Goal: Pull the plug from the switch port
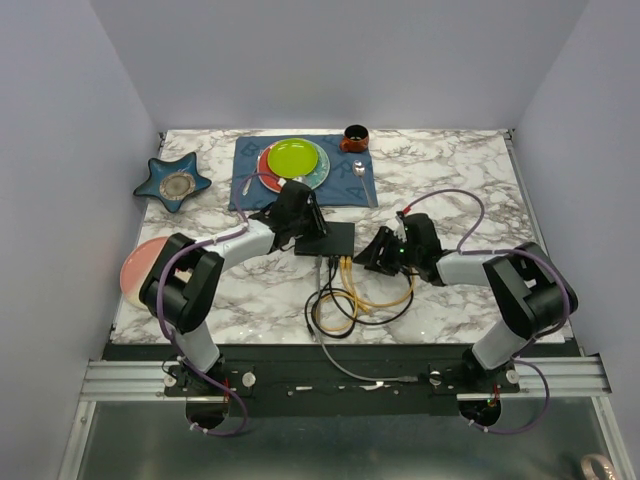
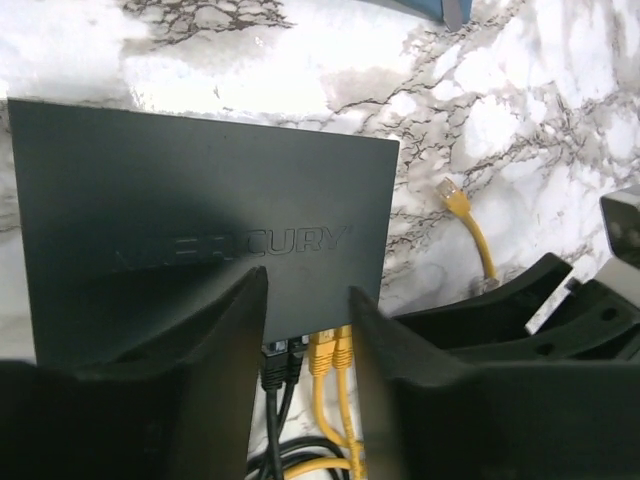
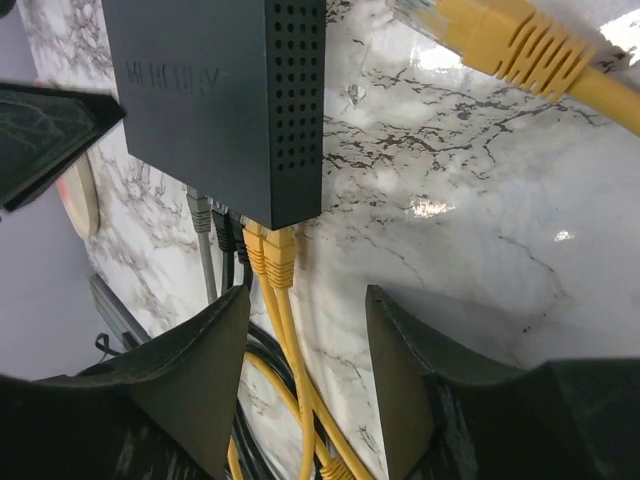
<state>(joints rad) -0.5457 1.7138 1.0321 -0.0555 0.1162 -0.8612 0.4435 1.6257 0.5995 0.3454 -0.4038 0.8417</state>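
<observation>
The flat black switch (image 1: 328, 239) lies mid-table, its sockets along the near edge. Two yellow plugs (image 2: 331, 352) and two black plugs (image 2: 276, 365) sit in its ports; the right wrist view also shows a grey plug (image 3: 200, 214) beside the black plugs. My left gripper (image 2: 305, 285) is open over the switch's (image 2: 200, 200) near edge, with the plugs showing between its fingers. My right gripper (image 3: 305, 295) is open just right of the switch (image 3: 225, 90), with the yellow cables running between its fingers. A loose yellow plug (image 3: 490, 35) lies unplugged on the marble.
Yellow and black cables (image 1: 350, 300) coil in front of the switch. A blue mat (image 1: 350, 185) at the back holds a green plate (image 1: 293, 157), a spoon and a brown cup (image 1: 354, 137). A star-shaped dish (image 1: 173, 182) and a pink plate (image 1: 135, 268) lie at the left.
</observation>
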